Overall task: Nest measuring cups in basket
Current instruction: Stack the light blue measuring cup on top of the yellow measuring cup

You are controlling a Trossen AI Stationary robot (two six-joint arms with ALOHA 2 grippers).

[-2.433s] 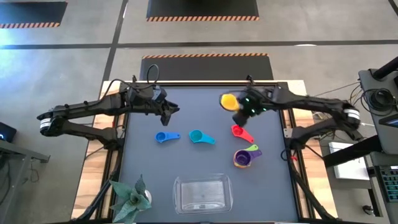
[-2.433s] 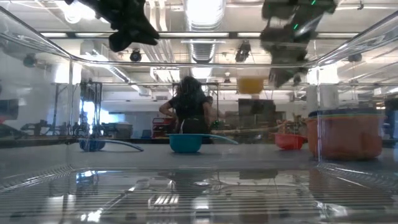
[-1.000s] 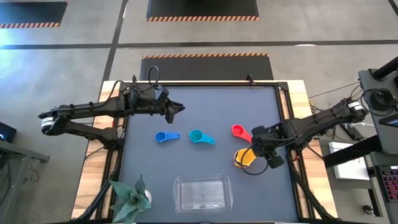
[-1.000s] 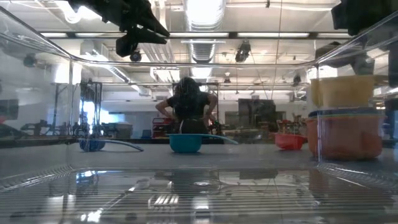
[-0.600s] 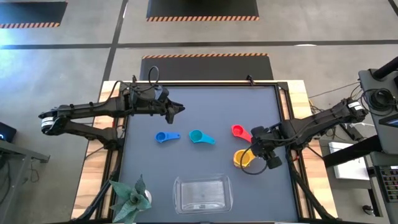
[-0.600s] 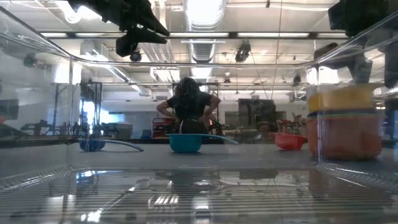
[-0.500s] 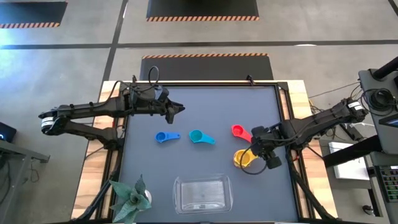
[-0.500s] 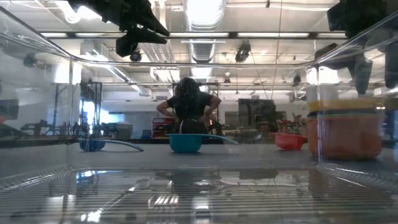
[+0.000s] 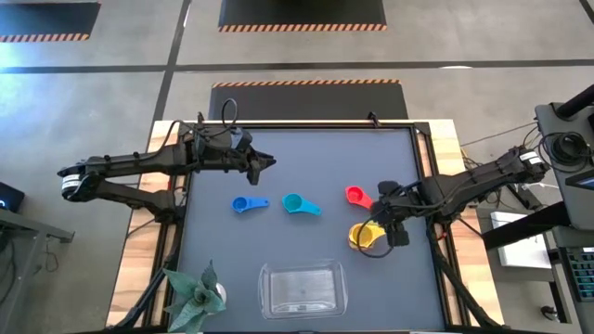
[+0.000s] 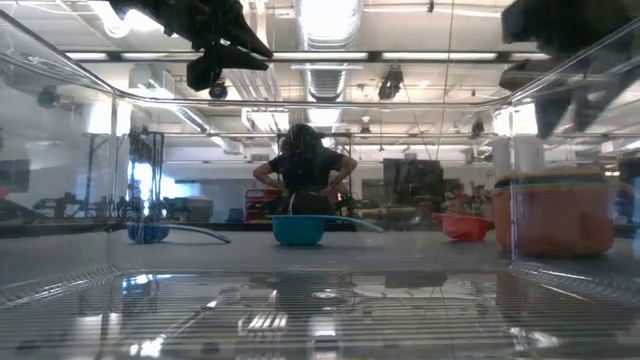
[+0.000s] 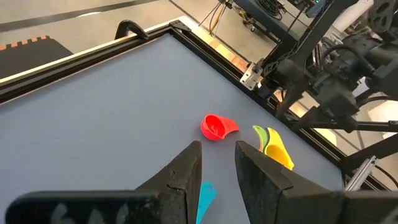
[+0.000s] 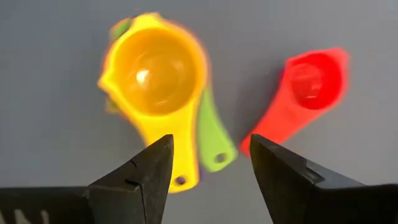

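The yellow cup (image 9: 364,236) (image 12: 155,74) sits on top of a stack of cups near the table's right edge, with a green handle (image 12: 214,146) showing beside its own. The stack (image 10: 553,215) stands on the table. The red cup (image 9: 355,196), teal cup (image 9: 295,203) and blue cup (image 9: 246,204) lie apart on the mat. The clear basket (image 9: 302,288) sits at the near edge. My right gripper (image 9: 384,225) (image 12: 211,146) hovers open above the stack and touches nothing. My left gripper (image 9: 269,162) (image 11: 217,149) hangs over the far left part, fingers slightly apart.
A green-leaved toy plant (image 9: 195,297) stands at the near left corner. The low view looks through the basket's clear wall (image 10: 320,300). A person (image 10: 305,175) stands in the room beyond the table. Bare mat (image 9: 306,158) lies between the arms.
My right gripper lowered the yellow cup into the stack, let go of it and rose a little, shifting slightly toward the table's far edge. The yellow cup, held above the stack a second ago, now sits nested in it.
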